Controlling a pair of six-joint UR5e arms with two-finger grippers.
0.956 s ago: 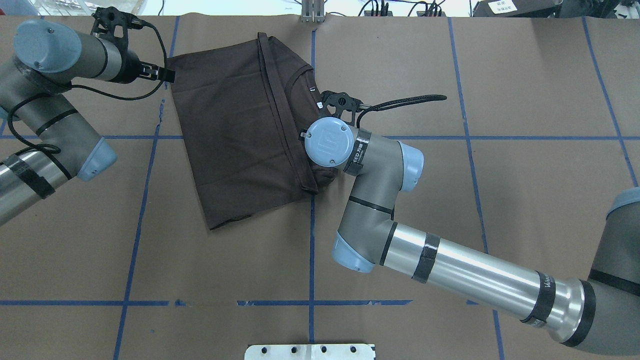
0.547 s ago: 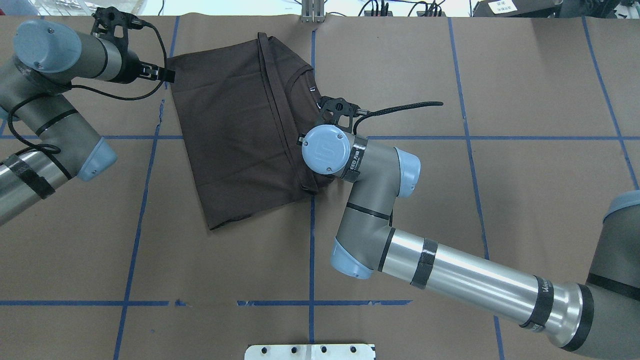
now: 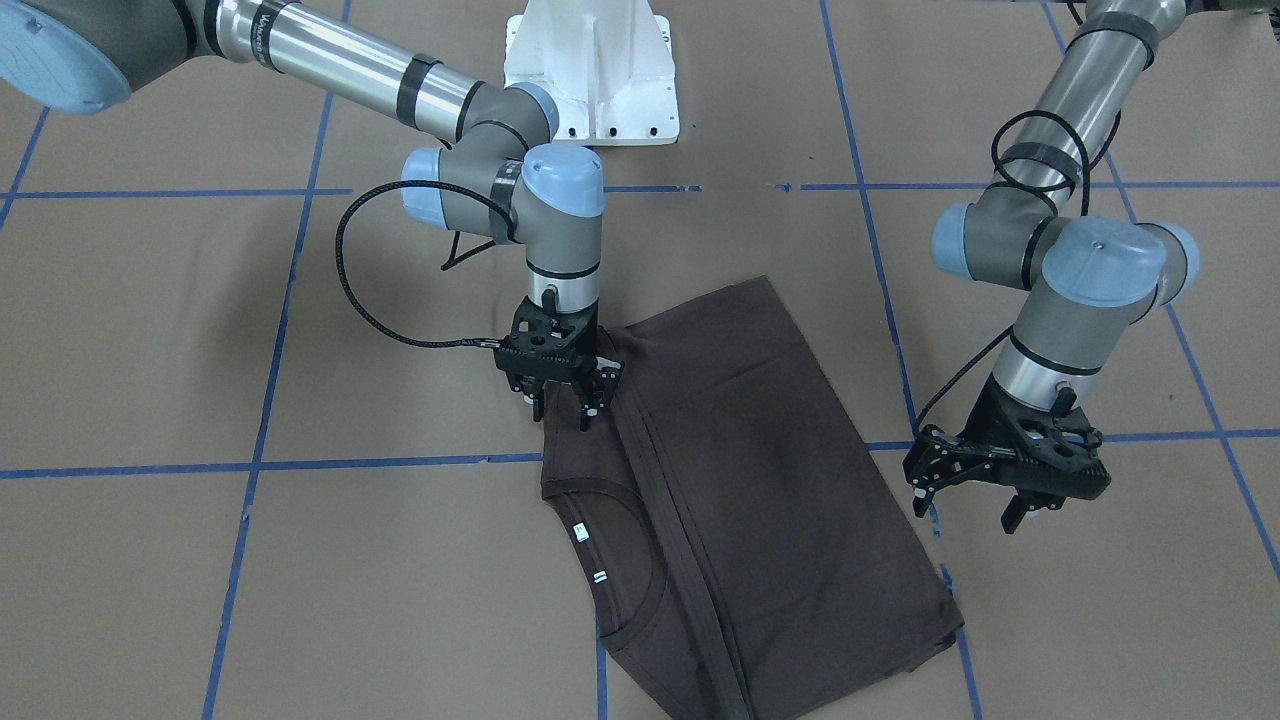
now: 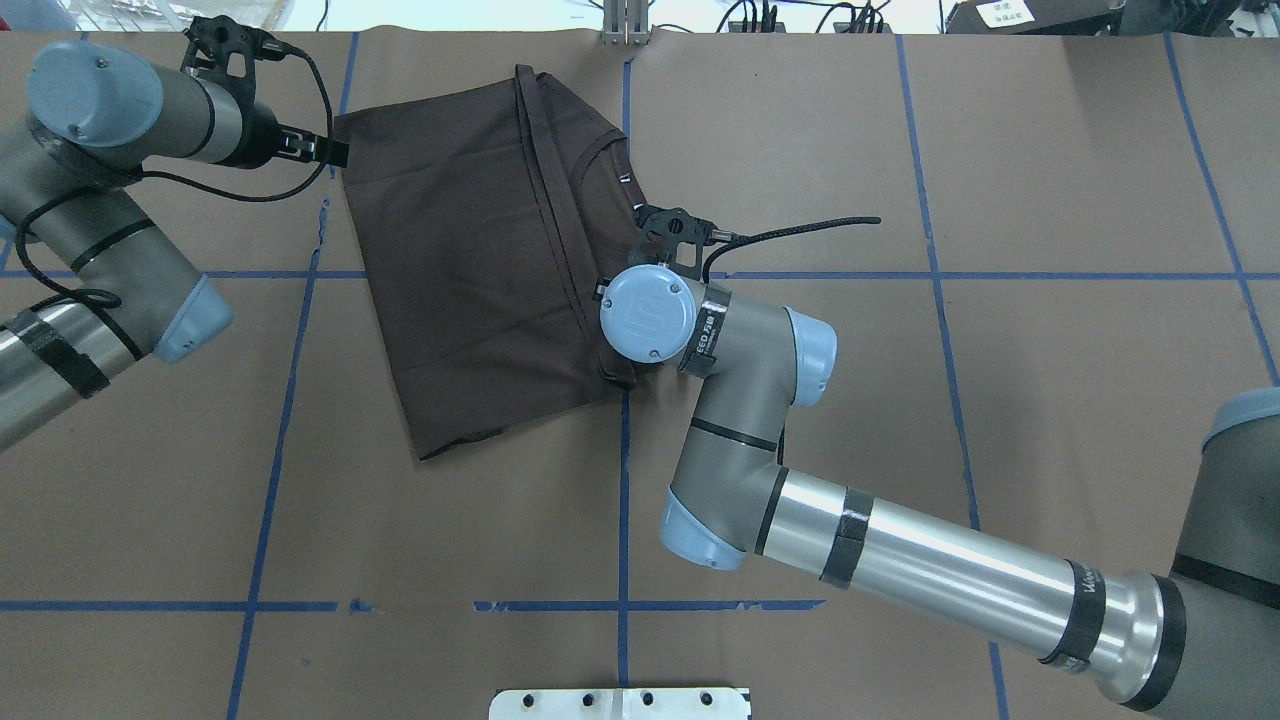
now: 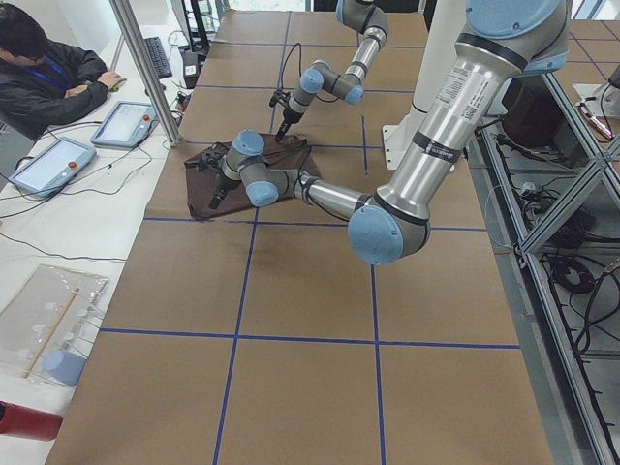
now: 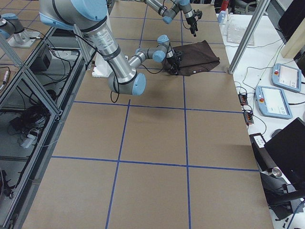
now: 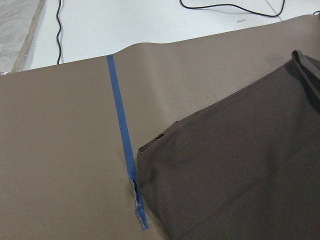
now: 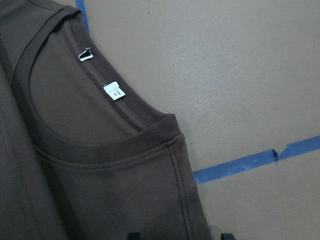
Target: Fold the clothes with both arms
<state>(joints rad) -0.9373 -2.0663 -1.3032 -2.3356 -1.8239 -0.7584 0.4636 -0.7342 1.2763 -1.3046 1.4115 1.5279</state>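
The dark brown T-shirt lies folded lengthwise on the brown paper, collar and white neck label showing; it also shows in the overhead view. My right gripper is open, pointing down, its fingertips at the shirt's shoulder edge near the collar. In the right wrist view the fingertips straddle that edge below the label. My left gripper is open and empty, just off the shirt's far corner. The left wrist view shows that corner with no fingers in it.
Blue tape lines grid the paper-covered table. The white pedestal base stands at the robot's side. A metal post rises at the far edge. An operator with tablets sits beyond that edge.
My right wrist has moved a little toward the robot's side and left, along the shirt's collar edge. The left arm and the shirt have barely moved.
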